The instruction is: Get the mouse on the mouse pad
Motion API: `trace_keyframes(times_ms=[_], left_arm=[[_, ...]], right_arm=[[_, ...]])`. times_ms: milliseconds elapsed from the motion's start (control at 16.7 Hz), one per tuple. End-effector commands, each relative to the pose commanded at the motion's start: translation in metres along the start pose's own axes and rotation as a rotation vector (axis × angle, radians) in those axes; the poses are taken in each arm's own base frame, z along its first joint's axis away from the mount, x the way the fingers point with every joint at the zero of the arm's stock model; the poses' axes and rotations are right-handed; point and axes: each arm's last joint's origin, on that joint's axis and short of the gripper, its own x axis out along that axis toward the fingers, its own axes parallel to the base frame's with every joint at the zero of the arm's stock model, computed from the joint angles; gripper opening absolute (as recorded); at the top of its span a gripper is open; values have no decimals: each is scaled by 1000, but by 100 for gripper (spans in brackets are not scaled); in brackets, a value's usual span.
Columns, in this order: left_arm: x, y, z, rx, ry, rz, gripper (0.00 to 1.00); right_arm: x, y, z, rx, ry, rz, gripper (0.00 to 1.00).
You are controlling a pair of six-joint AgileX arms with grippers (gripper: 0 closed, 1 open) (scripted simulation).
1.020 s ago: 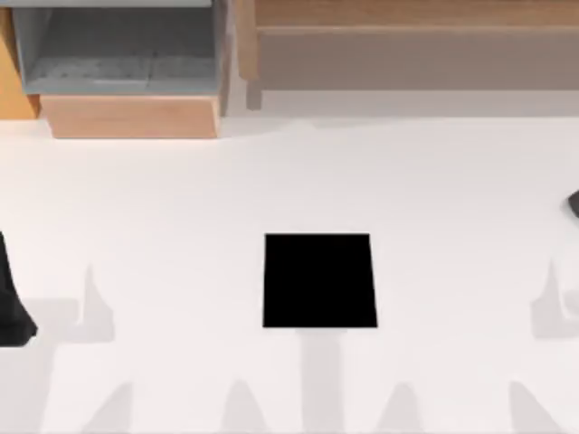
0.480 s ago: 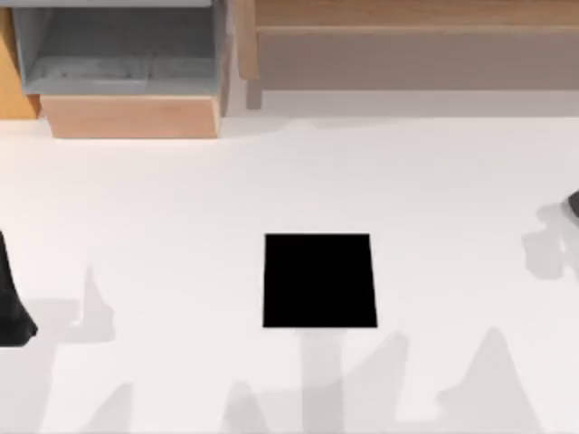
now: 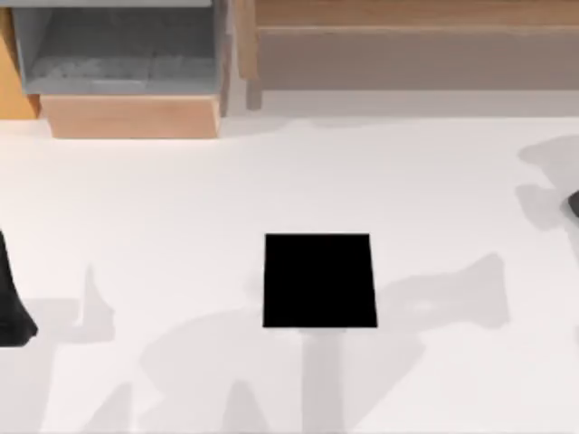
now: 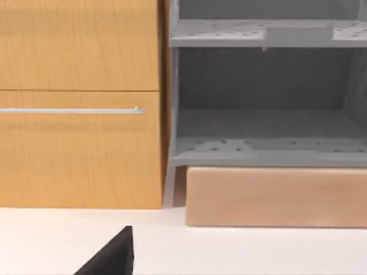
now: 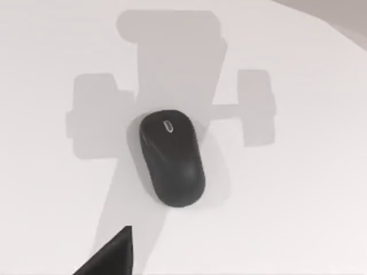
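At table's right edge: mouse (image 3: pixel 574 205) (off mouse pad (image 3: pixel 319 280)).

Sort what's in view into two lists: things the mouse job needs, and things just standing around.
Needed:
the mouse, on the white table at its right edge
the mouse pad, mid-table, bare
the right arm's fingers, near the mouse

Standing around:
the wooden cabinet
the grey shelf
the left arm, parked at the left edge
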Motion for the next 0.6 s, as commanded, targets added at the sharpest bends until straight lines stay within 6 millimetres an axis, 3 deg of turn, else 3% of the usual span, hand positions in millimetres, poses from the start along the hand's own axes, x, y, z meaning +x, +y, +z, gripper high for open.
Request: trace_keyframes(times_ms=[300, 480, 600], left_arm=[[0, 0, 0, 0, 0, 0, 100], [0, 0, 0, 0, 0, 0, 100], [0, 0, 0, 0, 0, 0, 100]], right_arm=[[76, -17, 54, -120, 236, 138, 100], [126, -18, 63, -182, 382, 235, 100], [149, -17, 62, -214, 470, 288, 100]])
